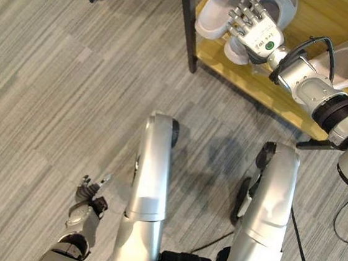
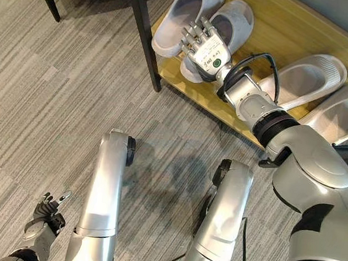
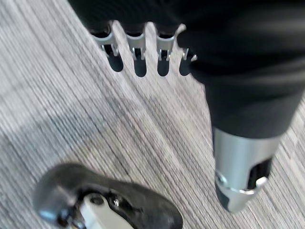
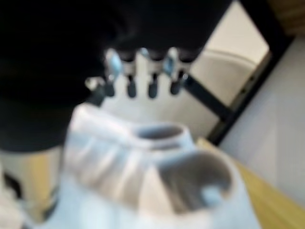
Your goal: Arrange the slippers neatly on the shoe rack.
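Up at one o'clock from me, the right robot hand [image 2: 206, 45] hovers over the grey slipper pair [image 2: 198, 21] on the wooden shoe rack [image 2: 284, 30], its fingers straight and spread, clamped on nothing. I see a white slipper pair [image 2: 327, 90] lying further right on the same shelf. Down at seven o'clock, my left robot hand [image 1: 89, 193] hangs over the carpet, fingers relaxed.

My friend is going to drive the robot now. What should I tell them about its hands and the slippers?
Right hand: fingers straight, over the grey slipper pair at the left end of the wooden shoe rack; contact can't be judged.
Left hand: low by the carpet, loosely open, holding nothing.
White slipper pair sits further right on the rack.
Done: all four slippers are on the rack.
Left: probably straightening the grey pair.
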